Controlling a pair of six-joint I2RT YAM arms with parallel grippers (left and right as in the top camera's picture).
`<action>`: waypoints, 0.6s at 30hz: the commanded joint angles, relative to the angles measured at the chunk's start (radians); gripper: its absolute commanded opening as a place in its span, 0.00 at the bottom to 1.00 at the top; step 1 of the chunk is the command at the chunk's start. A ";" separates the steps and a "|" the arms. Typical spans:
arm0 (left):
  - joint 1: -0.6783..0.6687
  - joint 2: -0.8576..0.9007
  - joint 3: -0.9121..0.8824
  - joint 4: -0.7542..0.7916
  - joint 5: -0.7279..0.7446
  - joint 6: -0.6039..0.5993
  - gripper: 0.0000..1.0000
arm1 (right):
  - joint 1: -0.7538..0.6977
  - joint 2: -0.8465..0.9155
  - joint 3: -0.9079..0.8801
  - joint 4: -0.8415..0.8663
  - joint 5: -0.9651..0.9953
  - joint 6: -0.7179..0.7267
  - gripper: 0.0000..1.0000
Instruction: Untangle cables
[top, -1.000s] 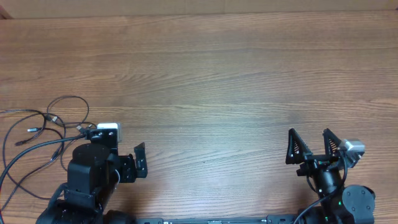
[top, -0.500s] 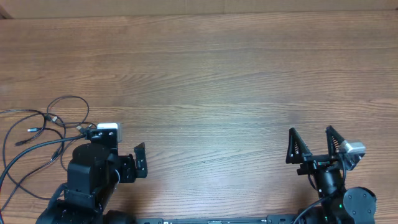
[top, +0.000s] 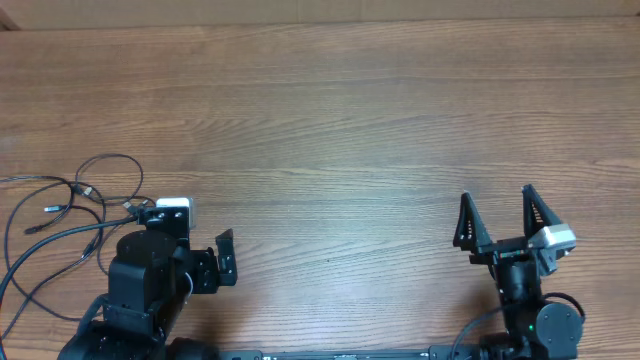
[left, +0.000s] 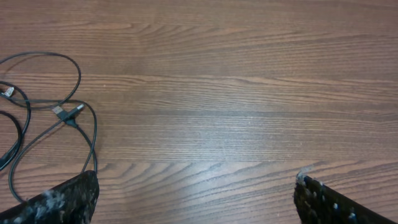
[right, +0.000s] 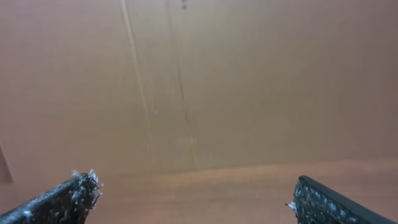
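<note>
Wood-grain counter (top: 330, 110) fills the overhead view, with a paler tan strip (top: 300, 10) beyond its far edge. The cables (top: 70, 215) lie in loose, overlapping loops at the counter's left edge. Near the front right, well apart from them, the right end effector (top: 497, 218) hovers spread wide and empty.

From the left wrist, the left end effector (left: 196, 202) is likewise wide and holds nothing. The cables lie on bare counter to its left, and two small plugs (left: 62, 113) meet where the strands cross.

The right wrist shows only a blurred tan surface between its fingertips (right: 74, 193).

The cables (top: 86, 190) run off the overhead view's left edge.
</note>
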 joint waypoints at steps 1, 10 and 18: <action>-0.006 -0.003 -0.011 0.000 -0.013 -0.006 1.00 | 0.003 -0.009 -0.090 0.119 0.002 -0.008 1.00; -0.006 -0.003 -0.011 0.000 -0.013 -0.006 1.00 | 0.009 -0.009 -0.088 -0.026 0.008 -0.008 1.00; -0.006 -0.003 -0.011 0.000 -0.013 -0.006 1.00 | 0.010 -0.009 -0.088 -0.179 -0.005 -0.007 1.00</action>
